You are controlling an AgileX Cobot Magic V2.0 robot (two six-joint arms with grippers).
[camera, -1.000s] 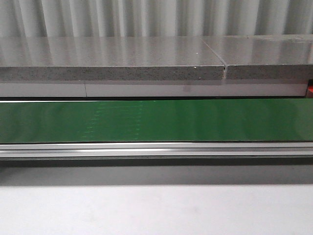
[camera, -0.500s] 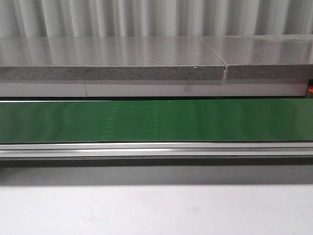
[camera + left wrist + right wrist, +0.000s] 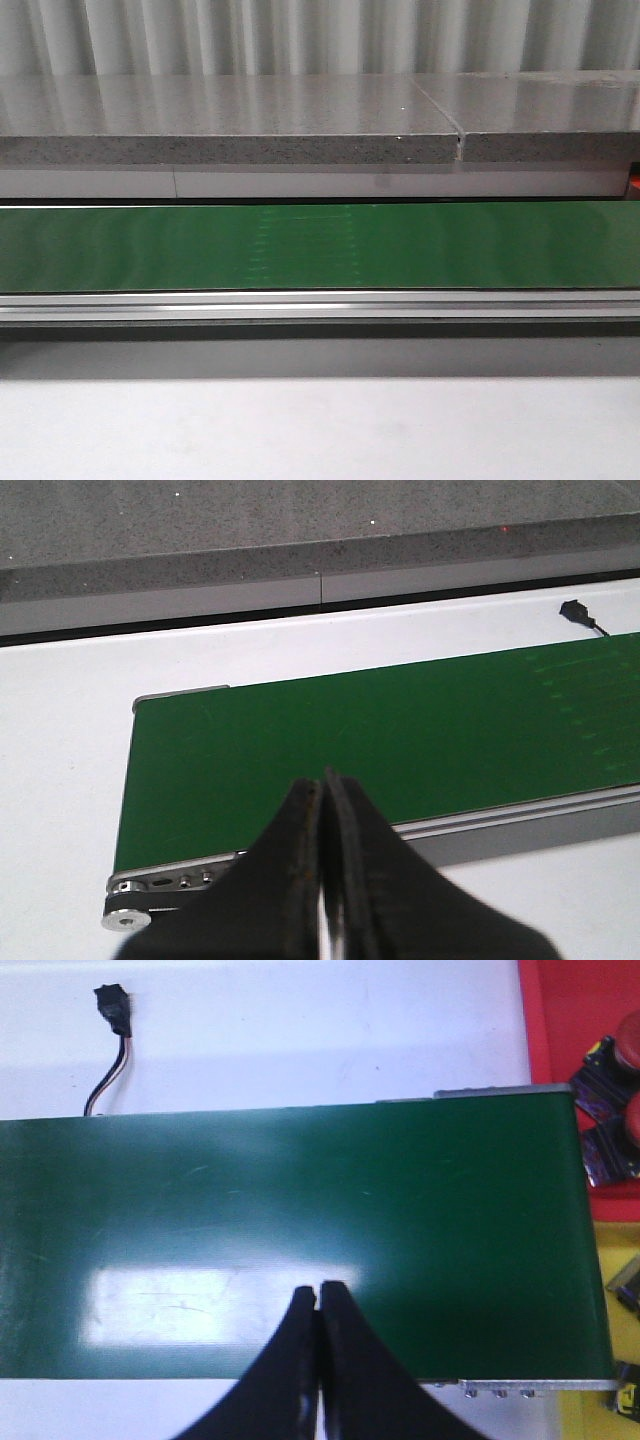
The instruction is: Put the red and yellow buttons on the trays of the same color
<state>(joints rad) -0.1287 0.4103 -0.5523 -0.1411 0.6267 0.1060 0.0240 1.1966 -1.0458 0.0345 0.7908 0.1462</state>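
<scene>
Belt (image 3: 320, 245) marks shifted right; red tray (image 3: 575, 1005) holds red buttons (image 3: 628, 1050); both pincers closed, empty

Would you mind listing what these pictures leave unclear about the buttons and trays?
- Red tray: right wrist view, cut off by the frame edge.
- Red buttons: same view, cropped, so the count is uncertain.
- Yellow tray: only a strip shows.
- Front view: trays, buttons and both grippers out of frame.
</scene>
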